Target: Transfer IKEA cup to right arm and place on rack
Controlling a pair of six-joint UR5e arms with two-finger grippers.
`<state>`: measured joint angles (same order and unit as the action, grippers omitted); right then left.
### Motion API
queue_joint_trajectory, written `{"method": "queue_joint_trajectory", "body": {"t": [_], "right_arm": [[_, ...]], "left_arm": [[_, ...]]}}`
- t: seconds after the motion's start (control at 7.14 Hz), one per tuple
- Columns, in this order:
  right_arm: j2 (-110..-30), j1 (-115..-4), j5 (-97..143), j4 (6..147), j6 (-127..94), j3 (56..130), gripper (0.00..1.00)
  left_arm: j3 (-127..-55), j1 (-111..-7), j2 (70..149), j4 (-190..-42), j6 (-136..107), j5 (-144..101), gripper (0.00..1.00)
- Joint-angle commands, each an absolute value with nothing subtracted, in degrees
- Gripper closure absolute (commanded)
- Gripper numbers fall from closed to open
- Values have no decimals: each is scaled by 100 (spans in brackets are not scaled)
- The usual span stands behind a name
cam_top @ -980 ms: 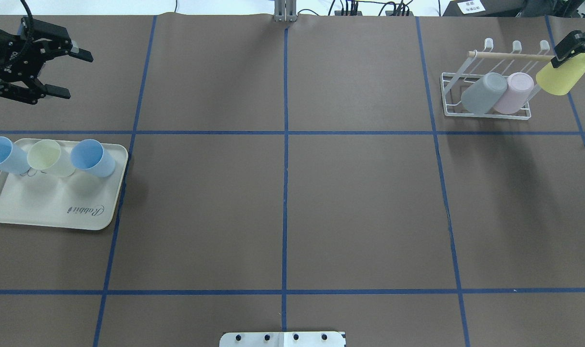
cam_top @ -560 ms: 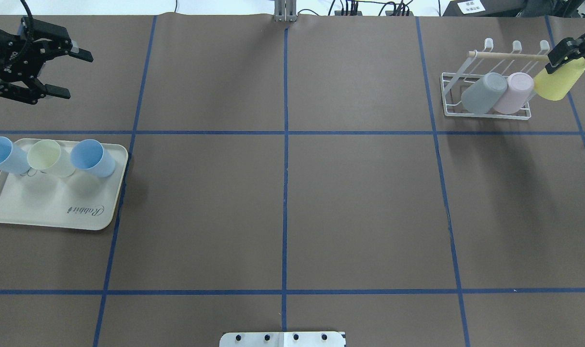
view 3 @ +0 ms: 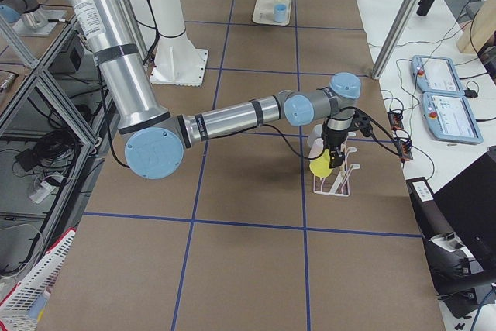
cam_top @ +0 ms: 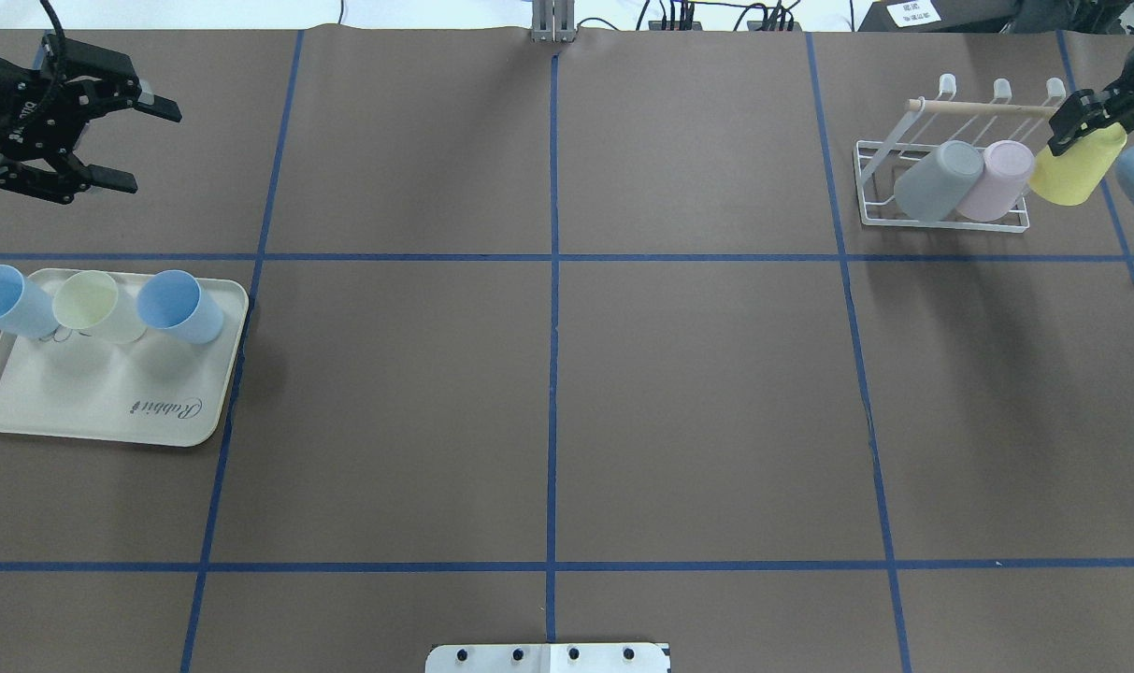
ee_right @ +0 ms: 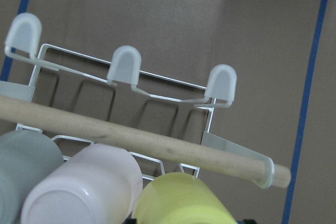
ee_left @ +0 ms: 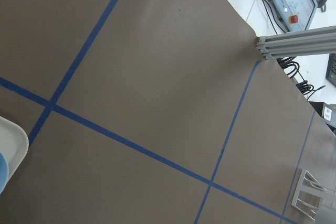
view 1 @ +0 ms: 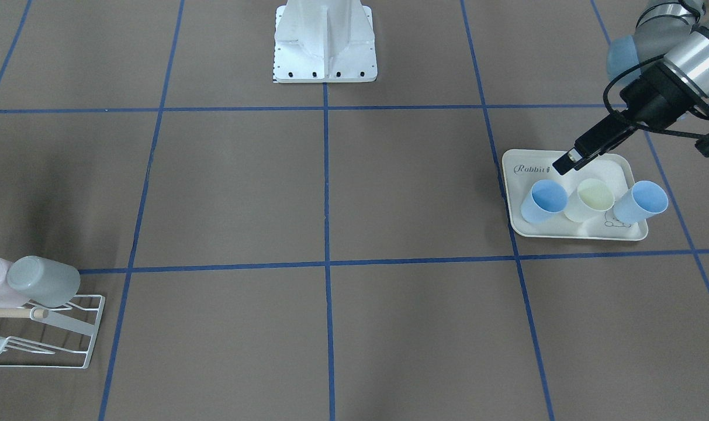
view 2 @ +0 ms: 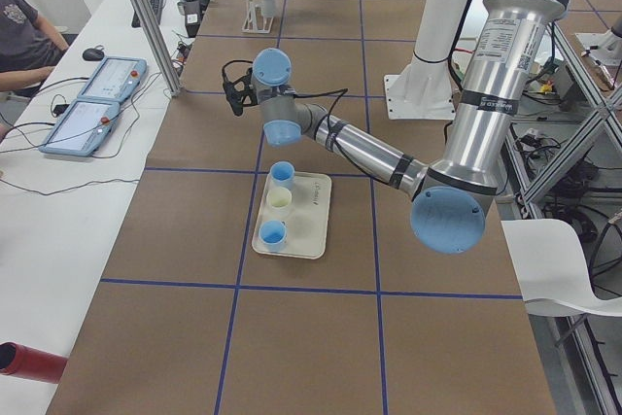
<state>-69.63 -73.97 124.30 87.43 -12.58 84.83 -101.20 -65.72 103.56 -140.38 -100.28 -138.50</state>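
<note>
Right arm (view 3: 232,118) stretches far out, right fingers (cam_top: 1069,120) clamped on the tilted yellow cup (cam_top: 1076,168) at the rack's (cam_top: 870,178) end; left fingers (cam_top: 108,178) hover apart above the surface (cam_top: 548,374).

The overhead camera looks forward and down from behind the robot, wide, with the rack (cam_top: 978,108) at far right. The front-facing camera looks back from across the table (view 1: 389,193), steeply down, the rack cut off at its lower left. One end camera stands near the rack and looks along the table; the other stands at the end farthest from it, showing it tiny. The right wrist camera hangs close above the rack; the left wrist camera, well apart from it, looks aslant across the table.
</note>
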Motion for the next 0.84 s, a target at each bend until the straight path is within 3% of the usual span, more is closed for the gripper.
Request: {"method": "queue_joint_trajectory", "body": {"t": [0.0, 0.42, 0.7], "right_arm": [[-6970, -7365, 12410, 8632, -1274, 8455, 1], [-6952, -7365, 12428, 8631, -1292, 8499, 1], [-6952, -7374, 12463, 8631, -1301, 8534, 1]], "left_arm": [[-10107, -6504, 10319, -14036, -10002, -13721, 0], [-10134, -6442, 9908, -13484, -8751, -13641, 0], [-10099, -6748, 8925, -13395, -6742, -13423, 0]]}}
